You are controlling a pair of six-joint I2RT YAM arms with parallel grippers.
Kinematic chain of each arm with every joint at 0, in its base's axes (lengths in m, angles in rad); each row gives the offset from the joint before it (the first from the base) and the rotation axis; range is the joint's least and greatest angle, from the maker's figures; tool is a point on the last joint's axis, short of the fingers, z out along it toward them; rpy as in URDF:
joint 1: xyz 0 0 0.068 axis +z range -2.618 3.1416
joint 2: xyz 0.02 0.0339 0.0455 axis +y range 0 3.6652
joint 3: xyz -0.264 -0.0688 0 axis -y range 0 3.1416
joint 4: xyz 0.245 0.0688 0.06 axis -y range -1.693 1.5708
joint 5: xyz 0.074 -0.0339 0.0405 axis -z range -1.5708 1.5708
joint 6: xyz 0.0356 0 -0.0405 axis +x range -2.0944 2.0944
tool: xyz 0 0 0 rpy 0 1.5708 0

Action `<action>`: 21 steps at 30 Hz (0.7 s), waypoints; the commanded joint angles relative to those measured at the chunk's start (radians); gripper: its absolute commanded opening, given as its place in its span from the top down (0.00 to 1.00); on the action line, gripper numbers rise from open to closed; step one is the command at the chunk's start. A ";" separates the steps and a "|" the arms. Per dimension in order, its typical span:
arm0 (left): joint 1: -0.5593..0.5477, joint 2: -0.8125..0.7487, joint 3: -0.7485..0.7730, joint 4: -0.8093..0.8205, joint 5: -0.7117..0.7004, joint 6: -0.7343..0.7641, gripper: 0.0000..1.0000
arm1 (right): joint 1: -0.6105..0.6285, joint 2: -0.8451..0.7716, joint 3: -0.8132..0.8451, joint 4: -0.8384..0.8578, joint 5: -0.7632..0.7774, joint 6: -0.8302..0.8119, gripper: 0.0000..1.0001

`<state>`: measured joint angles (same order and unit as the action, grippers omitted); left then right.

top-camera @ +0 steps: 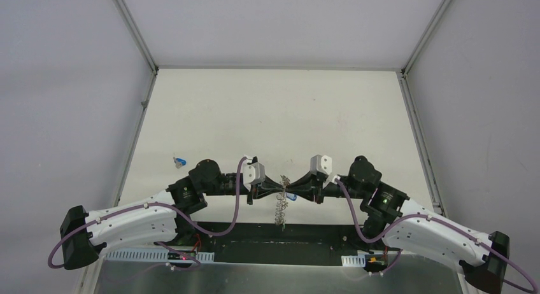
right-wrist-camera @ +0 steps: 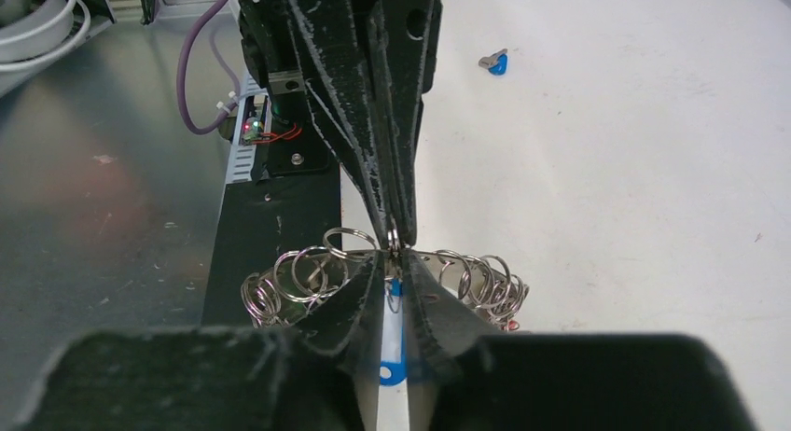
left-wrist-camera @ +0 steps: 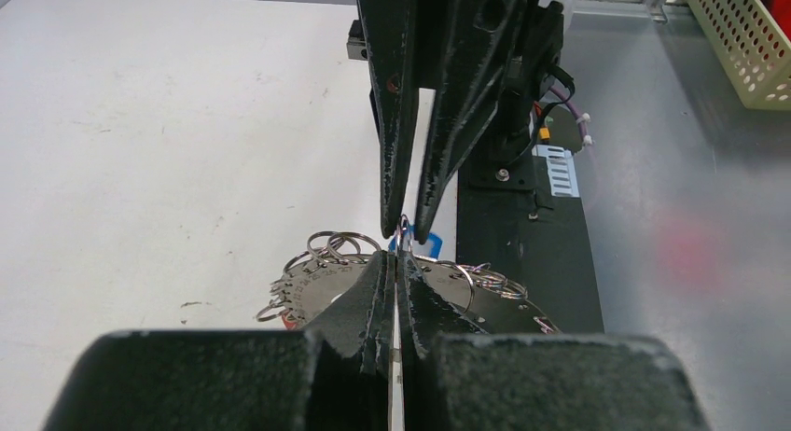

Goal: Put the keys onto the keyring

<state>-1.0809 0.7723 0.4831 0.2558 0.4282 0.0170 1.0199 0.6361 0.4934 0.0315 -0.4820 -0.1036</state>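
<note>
Two black grippers meet tip to tip over a large silvery metal keyring (right-wrist-camera: 312, 268) fringed with small wire loops, which hangs between them above the near edge of the white table (top-camera: 274, 116). The left gripper (left-wrist-camera: 395, 268) is clamped tight on the keyring's rim. The right gripper (right-wrist-camera: 393, 263), jaws nearly together, closes around a small wire loop on the keyring. A blue-headed key (right-wrist-camera: 495, 63) lies on the table well apart from the keyring.
</note>
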 commanded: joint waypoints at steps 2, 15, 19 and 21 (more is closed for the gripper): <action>-0.008 -0.010 0.015 0.097 0.026 -0.006 1.00 | 0.002 0.017 0.020 0.053 -0.017 0.022 0.93; -0.009 -0.022 0.009 0.081 0.026 -0.008 1.00 | 0.002 0.043 0.030 0.071 -0.004 0.033 0.87; -0.008 -0.021 0.012 0.081 0.028 -0.005 1.00 | 0.002 0.053 0.035 0.071 0.000 0.035 0.77; -0.009 -0.019 0.012 0.081 0.029 -0.005 1.00 | 0.002 0.058 0.036 0.070 -0.005 0.032 0.77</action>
<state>-1.0809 0.7681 0.4793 0.2337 0.4400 0.0147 1.0191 0.6872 0.4934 0.0513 -0.4793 -0.0788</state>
